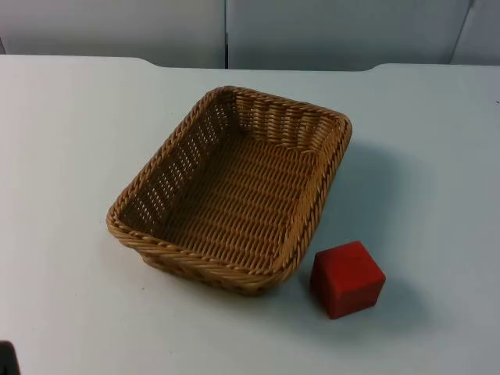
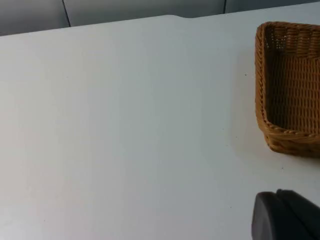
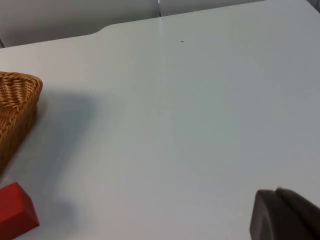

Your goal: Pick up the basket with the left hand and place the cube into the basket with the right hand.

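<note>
A rectangular brown wicker basket (image 1: 205, 262) stands empty on the middle of the white table in the top view. A red cube (image 1: 348, 278) rests on the table just off the basket's near right corner, close to the rim but apart from it. The left wrist view takes in one end of the basket (image 2: 261, 80), with a black part of my left gripper (image 2: 285, 217) well short of it over bare table. In the right wrist view, the cube (image 3: 17, 212) and a basket corner (image 3: 20, 95) lie far across from my right gripper (image 3: 285, 215). Nothing is held.
The grey partition wall (image 1: 226, 31) closes off the far edge of the table. White table top (image 1: 70, 141) spreads wide on both sides of the basket. A small black shape (image 1: 6, 359) sits at the near left corner in the top view.
</note>
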Robot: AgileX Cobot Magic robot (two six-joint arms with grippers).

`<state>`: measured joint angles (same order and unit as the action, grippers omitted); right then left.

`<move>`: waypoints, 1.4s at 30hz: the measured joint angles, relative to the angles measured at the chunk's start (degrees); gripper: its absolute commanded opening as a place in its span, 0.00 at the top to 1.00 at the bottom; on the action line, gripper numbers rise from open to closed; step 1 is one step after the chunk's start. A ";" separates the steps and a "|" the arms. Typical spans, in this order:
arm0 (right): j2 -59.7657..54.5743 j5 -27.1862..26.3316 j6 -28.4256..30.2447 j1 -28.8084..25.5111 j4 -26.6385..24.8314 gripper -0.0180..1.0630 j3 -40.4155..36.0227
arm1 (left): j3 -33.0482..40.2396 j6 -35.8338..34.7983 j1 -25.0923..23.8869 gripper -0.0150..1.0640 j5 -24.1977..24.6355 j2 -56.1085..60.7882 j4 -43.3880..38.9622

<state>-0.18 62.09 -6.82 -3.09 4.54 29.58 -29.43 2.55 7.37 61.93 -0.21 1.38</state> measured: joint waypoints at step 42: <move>0.00 0.00 0.00 0.00 -0.10 0.99 0.00 | -51.99 37.75 5.51 0.34 -17.30 -119.12 29.28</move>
<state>-0.18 62.09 -6.82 -3.09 4.44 29.58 -81.43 40.29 12.88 44.63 -119.33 30.66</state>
